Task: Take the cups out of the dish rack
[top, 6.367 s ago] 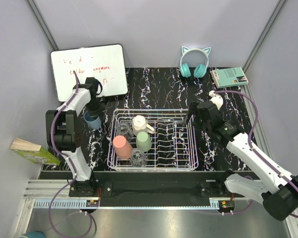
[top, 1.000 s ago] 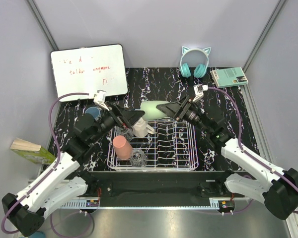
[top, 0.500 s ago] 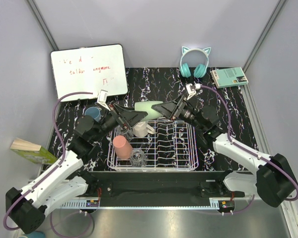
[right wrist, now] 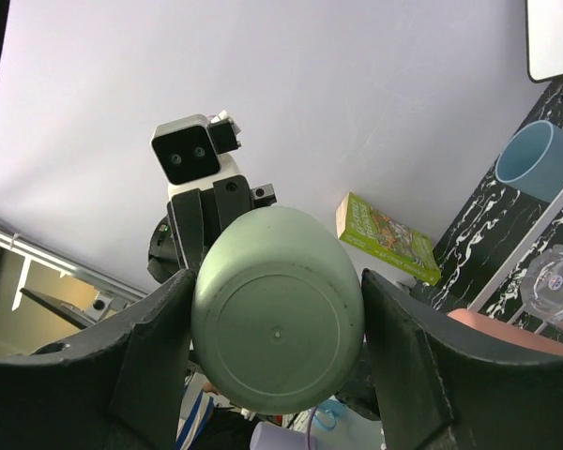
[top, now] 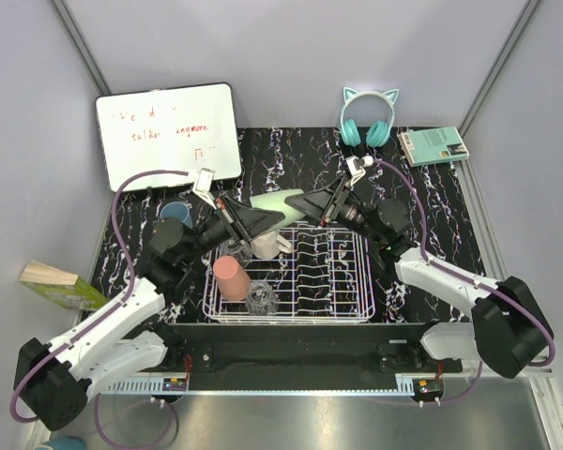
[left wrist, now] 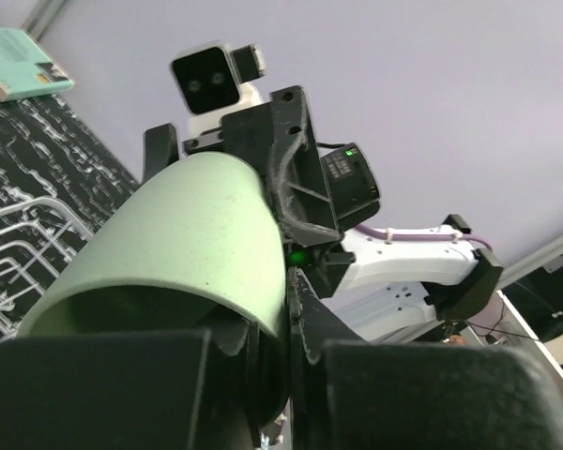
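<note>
1. The pale green plastic tumbler (top: pixel 276 202) is lifted off the white wire dish rack (top: pixel 342 281). It hangs on its side in the air over the rack's back edge, between the two arms.
2. The right gripper (top: pixel 308 201) has it. In the right wrist view its two fingers (right wrist: pixel 155 366) sit spread to the cup's width, pressed against either side of the body near the base.
3. The left gripper (top: pixel 263 217) is at the tumbler's open mouth. Its fingers (left wrist: pixel 432 394) stand close together either side of the rim wall, one on the mouth side. They are pinching it.
4. In the rack's front-left part stand an upturned pink plastic tumbler (top: pixel 231 277) and, just beside it, a clear glass (top: pixel 259 296).
5. A cream handled mug (top: pixel 267 243) sits in the rack behind those, under the left gripper.
6. A blue plastic tumbler (top: pixel 175 212) stands on the black marbled worktop (top: pixel 291 155), just left of the rack.
7. A whiteboard (top: pixel 169 131) leans behind the rack's left side.
</note>
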You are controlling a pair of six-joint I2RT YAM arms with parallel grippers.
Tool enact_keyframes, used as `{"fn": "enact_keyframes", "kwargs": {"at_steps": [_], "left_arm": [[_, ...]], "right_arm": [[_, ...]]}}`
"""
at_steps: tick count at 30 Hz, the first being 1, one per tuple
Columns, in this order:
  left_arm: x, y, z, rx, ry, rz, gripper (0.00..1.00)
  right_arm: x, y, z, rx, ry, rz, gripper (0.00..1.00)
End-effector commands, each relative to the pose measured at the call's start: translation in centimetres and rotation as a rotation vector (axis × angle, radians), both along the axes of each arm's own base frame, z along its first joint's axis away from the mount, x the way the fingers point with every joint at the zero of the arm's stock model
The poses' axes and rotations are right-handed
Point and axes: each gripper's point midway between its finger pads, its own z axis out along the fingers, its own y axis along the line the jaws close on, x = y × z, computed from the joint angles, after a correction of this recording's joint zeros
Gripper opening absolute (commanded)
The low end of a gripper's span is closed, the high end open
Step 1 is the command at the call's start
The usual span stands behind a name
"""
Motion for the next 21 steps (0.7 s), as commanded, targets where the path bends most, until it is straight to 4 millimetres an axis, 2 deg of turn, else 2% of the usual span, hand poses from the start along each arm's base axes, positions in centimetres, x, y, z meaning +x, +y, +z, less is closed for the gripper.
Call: {"fn": "enact_keyframes", "kwargs": {"at_steps": [1,4,5,6,7,8,9,10,11,12,13,15,16,18,20,21], "left_arm": [[-1.1,-0.8,0.8,-0.010,-0.062,-0.065,0.00],[-0.7,-0.8,0.3,0.014,-0.044,-0.049,0.00],[-0.3,-0.6,0.8,0.018,-0.048,-0.021,0.00],[0.1,-0.5,-0.6,0.070,0.005,0.004,0.00],[0.6,-0.2,-0.9,0.109,-0.003,0.039,0.00],[1.1,0.5,-0.2,0.114,-0.009,0.097,0.00],[1.3,1.0,-1.3,0.158,0.024,0.126,0.00],[1.6,1.4,-1.4,0.185,0.008,0.157,0.00],[1.7,2.2,-1.3,0.203,0.016,0.199,0.00],[1.9,2.6,-1.2,0.217,0.013,0.222,0.00],[1.9,3.1,-1.1,0.242,-0.014,0.242,0.00],[2.1,3.7,-0.9,0.281,-0.018,0.276,0.00],[2.1,4.0,-0.4,0.288,-0.046,0.291,0.00],[2.4,4.7,-0.9,0.323,-0.036,0.328,0.00],[2.8,5.8,-0.6,0.353,-0.041,0.385,0.00],[3.0,6.4,-0.6,0.376,-0.038,0.416,0.00]], "right_arm": [[-0.7,0.0,1.7,0.030,-0.079,0.027,0.00],[-1.0,0.0,1.6,0.014,-0.084,0.036,0.00],[-1.1,0.1,1.3,0.001,-0.085,0.041,0.07],[-1.4,-0.1,1.7,-0.004,-0.094,0.036,0.16],[-1.1,-0.1,0.9,-0.043,-0.085,0.023,0.22],[-1.0,-0.3,0.7,-0.056,-0.081,0.003,0.30],[-1.3,-0.8,1.2,-0.062,-0.097,-0.014,0.52],[-1.1,-0.9,0.2,-0.113,-0.086,-0.036,0.59],[-0.8,-1.2,0.1,-0.130,-0.085,-0.067,0.65],[-1.0,-1.8,0.6,-0.145,-0.118,-0.094,0.79],[-1.0,-2.0,-0.2,-0.181,-0.093,-0.107,0.88],[-1.0,-2.8,0.4,-0.201,-0.118,-0.158,0.98],[-0.9,-3.1,-0.1,-0.225,-0.103,-0.170,1.00],[-0.9,-3.6,0.4,-0.237,-0.120,-0.201,1.00],[-0.7,-4.0,0.0,-0.266,-0.105,-0.227,1.00],[-0.7,-4.4,0.4,-0.272,-0.125,-0.250,1.00]]}}
